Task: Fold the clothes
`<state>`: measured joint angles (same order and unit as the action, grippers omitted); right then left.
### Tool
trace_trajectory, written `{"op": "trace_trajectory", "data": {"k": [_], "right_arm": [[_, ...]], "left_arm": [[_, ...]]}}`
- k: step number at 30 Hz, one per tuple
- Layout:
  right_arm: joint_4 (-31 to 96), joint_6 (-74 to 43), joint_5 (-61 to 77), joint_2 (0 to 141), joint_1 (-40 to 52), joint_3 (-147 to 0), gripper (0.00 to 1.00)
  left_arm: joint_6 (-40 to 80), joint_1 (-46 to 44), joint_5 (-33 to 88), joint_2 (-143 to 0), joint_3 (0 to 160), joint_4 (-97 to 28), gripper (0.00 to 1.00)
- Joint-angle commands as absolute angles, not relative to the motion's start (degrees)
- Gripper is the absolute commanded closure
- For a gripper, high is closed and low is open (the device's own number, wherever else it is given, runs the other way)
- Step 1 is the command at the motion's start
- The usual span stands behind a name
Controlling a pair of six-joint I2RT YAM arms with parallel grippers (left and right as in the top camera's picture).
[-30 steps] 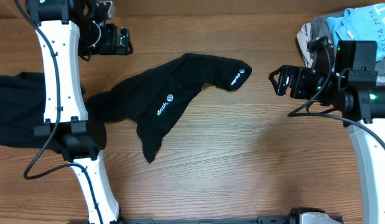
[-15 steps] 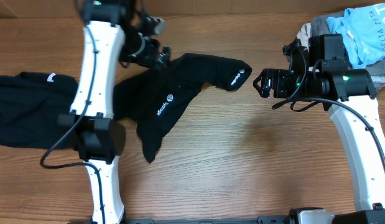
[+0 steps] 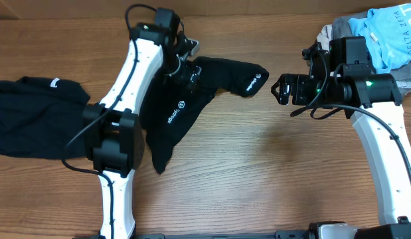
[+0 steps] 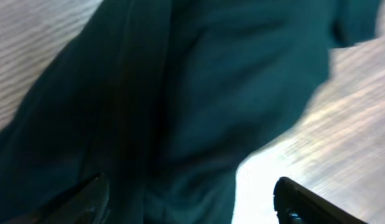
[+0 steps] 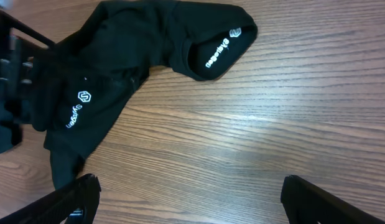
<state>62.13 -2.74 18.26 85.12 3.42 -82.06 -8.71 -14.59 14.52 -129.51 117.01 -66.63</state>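
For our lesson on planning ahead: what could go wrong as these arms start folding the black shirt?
1. The shirt lies bunched; the open left gripper above it may pinch several layers.
2. The right gripper hangs open beside the sleeve, off the cloth, so a one-sided lift could twist it.

From where I stand, the broad bare stretch of table (image 3: pixel 271 179) across the front and middle is the easy way in, open between the two arms. The crumpled black T-shirt (image 3: pixel 172 113) sprawls over the upper middle. The left arm (image 3: pixel 125 76) slants across it and bars any reach from that side. A second black shirt (image 3: pixel 26 119) takes up the left edge. The right gripper (image 3: pixel 281 89) hangs near the sleeve end, a strip of wood between them. A pile of pale garments (image 3: pixel 384 30) crowds the far right corner, beside the right arm (image 3: pixel 384 159).
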Motion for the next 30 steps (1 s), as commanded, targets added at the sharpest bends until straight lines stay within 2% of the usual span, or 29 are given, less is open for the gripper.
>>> {"op": "trace_trajectory", "data": {"k": [1, 3, 4, 8, 9, 15, 16, 18, 23, 25, 26, 29, 30], "right_arm": [[61.7, -2.1, 17.6, 84.5, 3.6, -83.1, 0.03], [61.5, -2.1, 17.6, 84.5, 3.6, -83.1, 0.03], [61.4, -2.1, 17.6, 84.5, 3.6, -83.1, 0.03], [60.8, -2.1, 17.6, 84.5, 3.6, -83.1, 0.03], [60.7, -2.1, 17.6, 84.5, 3.6, -83.1, 0.03], [60.5, -2.1, 17.6, 84.5, 3.6, -83.1, 0.04], [60.5, -2.2, 17.5, 84.5, 3.5, -83.1, 0.08], [60.1, -6.2, 15.3, 84.5, 2.7, -83.1, 0.13], [58.3, -12.1, 16.0, 84.4, -2.8, -83.1, 0.13], [58.4, -12.1, 17.6, 84.4, -4.8, -83.1, 0.13], [58.5, -12.1, 18.1, 84.4, -5.6, -83.1, 0.13], [59.1, -12.1, 18.1, 84.4, -7.6, -83.1, 0.13], [59.3, -12.1, 18.2, 84.4, -8.2, -83.1, 0.13]], "left_arm": [[-5.1, -15.8, 11.4, -128.2, 112.6, -64.0, 0.16], [-5.1, -16.2, 11.4, -128.2, 111.2, -63.2, 0.25], [-5.1, -16.3, 11.4, -128.2, 110.5, -62.9, 0.34], [-3.6, -17.0, 11.4, -128.1, 110.1, -62.7, 0.87], [-2.9, -17.1, 11.4, -128.1, 110.2, -62.5, 0.96], [0.1, -19.0, 11.5, -128.0, 115.1, -65.9, 0.96], [0.3, -19.7, 11.7, -127.9, 116.9, -67.5, 0.96], [0.4, -21.1, 12.1, -127.9, 120.4, -70.8, 0.96], [2.8, -27.2, 12.0, -127.9, 125.1, -77.6, 0.96], [3.4, -29.6, 12.1, -127.9, 125.0, -78.1, 0.87], [3.5, -30.6, 12.1, -127.9, 125.0, -78.2, 0.73], [3.9, -32.7, 11.5, -127.9, 125.1, -78.2, 0.13], [3.9, -32.8, 11.1, -127.9, 125.2, -78.2, 0.02]]}}
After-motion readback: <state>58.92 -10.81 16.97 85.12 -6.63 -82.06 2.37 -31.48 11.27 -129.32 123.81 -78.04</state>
